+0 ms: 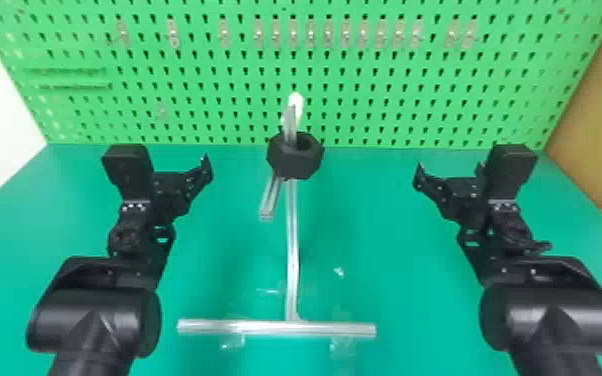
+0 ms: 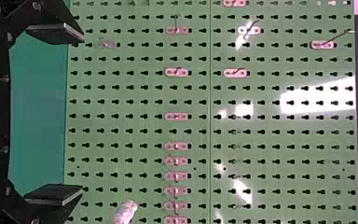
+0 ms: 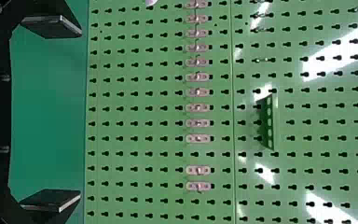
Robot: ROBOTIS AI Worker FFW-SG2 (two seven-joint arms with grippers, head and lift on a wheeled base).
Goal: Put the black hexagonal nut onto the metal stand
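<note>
Closest to the bench's (image 1: 415,300) near edge, the metal stand's (image 1: 292,235) crossbar (image 1: 205,327) lies flat; if it isn't fixed well, a bump could rock everything above it. Beyond it, the left gripper (image 2: 82,114) waits towards the left edge and the right gripper (image 3: 80,113) towards the right, both spread wide and empty. If either swung inward, I'd worry about it clipping the stand. Between them, nearer the far edge, the black hexagonal nut (image 1: 296,162) is already around the stand's upper bar, so I'd call the job nearly or fully done. I can't tell how firmly it's seated; a knock might tilt it or work it loose.

Counting outward: one crossbar, at least four clear scraps (image 1: 235,341) around it, one stem, two grippers, one short side bar (image 1: 270,200), one nut, one white tip (image 1: 295,102), one green pegboard (image 1: 390,107), with fifteen hooks (image 1: 293,35) in its top row.
</note>
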